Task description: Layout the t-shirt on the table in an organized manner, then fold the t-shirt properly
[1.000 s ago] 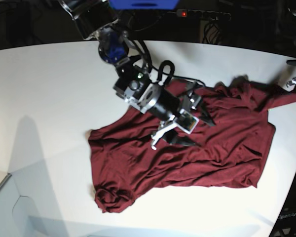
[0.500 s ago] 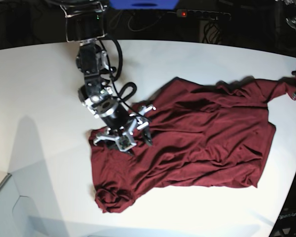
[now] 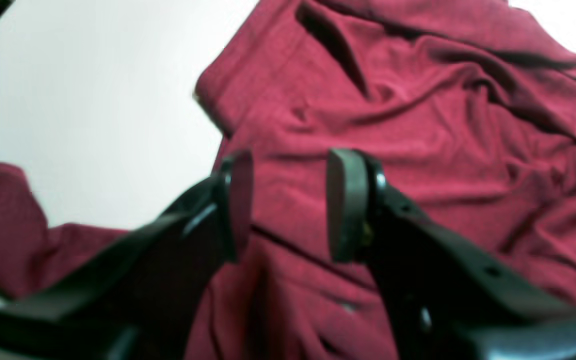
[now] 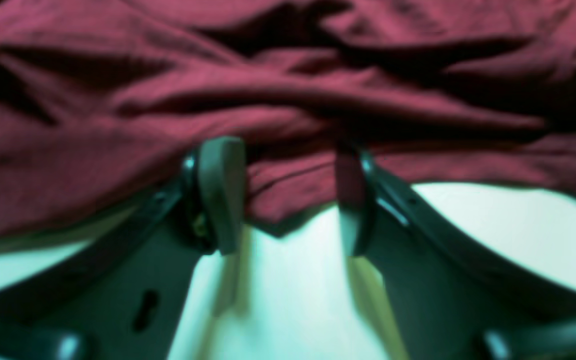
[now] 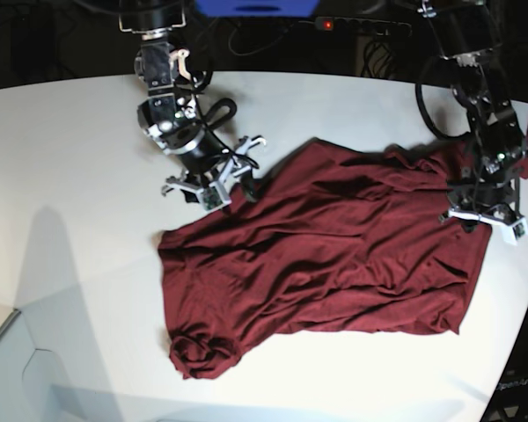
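both sets of jaws stand parted, gripping nothing: the left gripper (image 3: 288,205) over the t-shirt (image 5: 334,255) near a sleeve, the right gripper (image 4: 288,200) at its edge; the shirt lies rumpled on the white worktop (image 5: 70,176)

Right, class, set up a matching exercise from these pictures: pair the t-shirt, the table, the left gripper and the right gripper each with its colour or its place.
Things:
1. t-shirt
2. table
3. left gripper
4. right gripper

Descriptions:
A. plain white, carries everything else
B. open, above wrinkled cloth near a sleeve
C. dark red, spread out but creased
D. open, at the cloth's edge, bare white surface below it

Pairs: 1-C, 2-A, 3-B, 4-D
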